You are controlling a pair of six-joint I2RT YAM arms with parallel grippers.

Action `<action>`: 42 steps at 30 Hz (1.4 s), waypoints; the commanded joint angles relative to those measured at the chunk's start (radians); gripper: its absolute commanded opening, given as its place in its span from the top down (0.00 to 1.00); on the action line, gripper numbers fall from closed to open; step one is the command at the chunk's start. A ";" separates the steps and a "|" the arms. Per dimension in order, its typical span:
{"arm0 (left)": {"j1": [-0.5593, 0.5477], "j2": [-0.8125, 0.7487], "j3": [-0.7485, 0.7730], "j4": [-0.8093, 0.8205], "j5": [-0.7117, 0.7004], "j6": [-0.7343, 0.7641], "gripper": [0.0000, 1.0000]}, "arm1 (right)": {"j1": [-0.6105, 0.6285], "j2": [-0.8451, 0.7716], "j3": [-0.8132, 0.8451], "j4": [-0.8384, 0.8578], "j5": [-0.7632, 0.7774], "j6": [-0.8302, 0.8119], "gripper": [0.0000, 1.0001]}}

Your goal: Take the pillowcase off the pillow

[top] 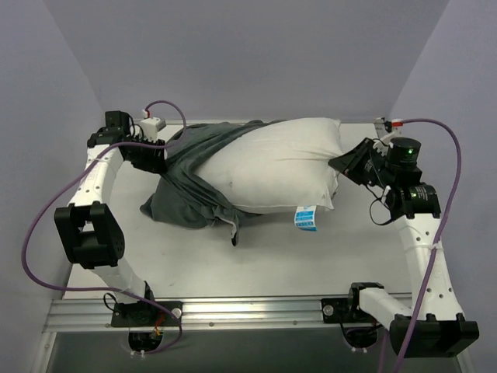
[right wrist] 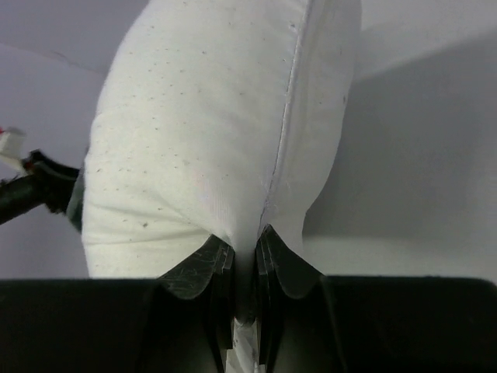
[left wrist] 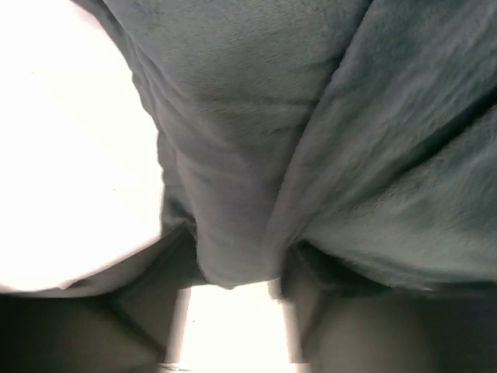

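The plump white pillow [top: 283, 159] lies across the middle of the table, with its blue-and-white tag [top: 305, 218] at the near edge. The grey pillowcase [top: 186, 190] is bunched over the pillow's left end. My right gripper [top: 342, 165] is shut on the pillow's right edge. In the right wrist view its fingers [right wrist: 217, 268] pinch the seam of the pillow [right wrist: 210, 140]. My left gripper [top: 158, 155] sits at the pillowcase's far left. In the left wrist view its jaws stand apart with bright table between them, and a fold of the pillowcase [left wrist: 256, 155] hangs at the fingertips.
A small white connector box [top: 152, 123] sits at the back left by a purple cable [top: 167, 106]. A metal rail [top: 248, 311] runs along the near edge of the table [top: 272, 264]. Grey walls enclose the left, back and right sides.
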 commanded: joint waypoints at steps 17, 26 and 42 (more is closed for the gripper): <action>0.365 -0.199 0.095 -0.619 0.424 0.595 0.06 | -0.059 0.110 -0.139 0.066 0.243 -0.165 1.00; 0.400 -0.138 0.138 -0.713 0.375 0.639 0.06 | -0.060 0.124 -0.145 0.083 0.218 -0.153 1.00; -0.118 -0.367 -0.790 0.434 -0.447 0.432 0.06 | -0.059 0.121 -0.206 0.132 0.206 -0.120 1.00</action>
